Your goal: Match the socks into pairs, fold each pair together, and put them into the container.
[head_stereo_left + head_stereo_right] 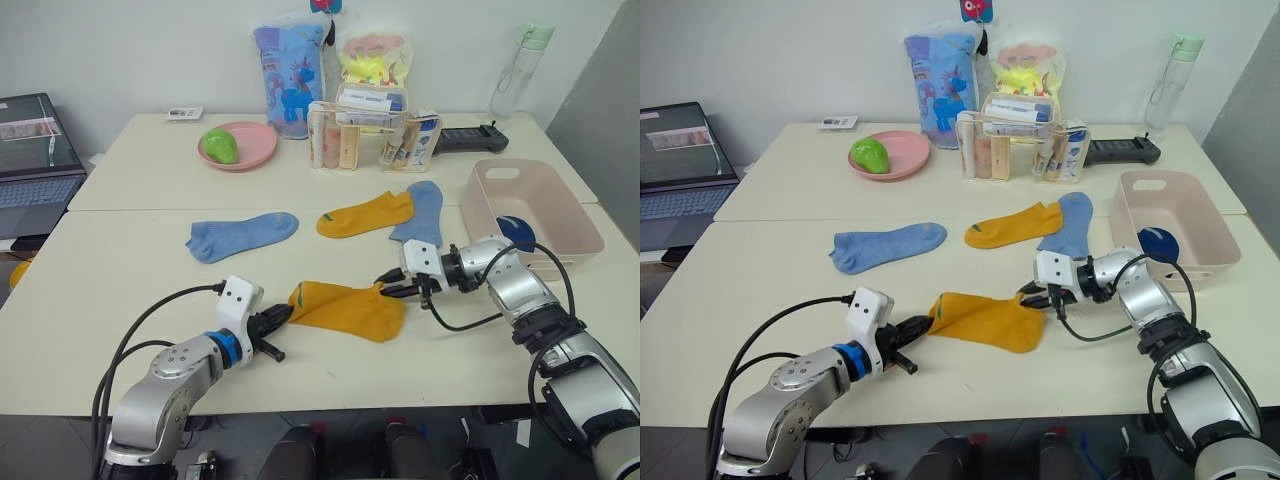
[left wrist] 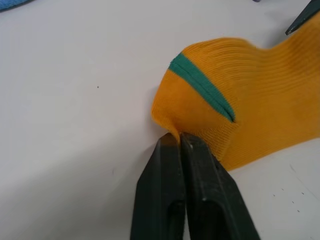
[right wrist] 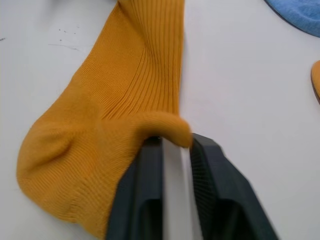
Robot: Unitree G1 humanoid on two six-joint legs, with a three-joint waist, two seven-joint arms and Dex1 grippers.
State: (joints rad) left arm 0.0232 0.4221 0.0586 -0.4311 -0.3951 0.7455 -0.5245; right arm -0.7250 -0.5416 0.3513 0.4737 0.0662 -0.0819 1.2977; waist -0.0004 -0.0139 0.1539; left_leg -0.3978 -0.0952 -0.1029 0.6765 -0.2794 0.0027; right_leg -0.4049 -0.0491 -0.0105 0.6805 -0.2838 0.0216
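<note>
A mustard yellow sock (image 1: 350, 308) lies flat near the table's front. My left gripper (image 1: 280, 318) is shut on its toe end with the green stripe (image 2: 202, 85). My right gripper (image 1: 398, 290) pinches a raised fold at the sock's other end (image 3: 167, 125). A second mustard sock (image 1: 365, 214) lies further back, touching a light blue sock (image 1: 420, 212). Another light blue sock (image 1: 240, 236) lies apart to the left. The pale pink container (image 1: 545, 195) stands at the right with a navy bundle (image 1: 515, 232) inside.
A round pink plate (image 1: 255, 150) with a green fruit, a clear organizer box (image 1: 370, 135), bags and a bottle (image 1: 520, 65) line the back of the table. A black device (image 1: 465, 138) lies behind the container. A laptop (image 1: 30, 150) sits at far left.
</note>
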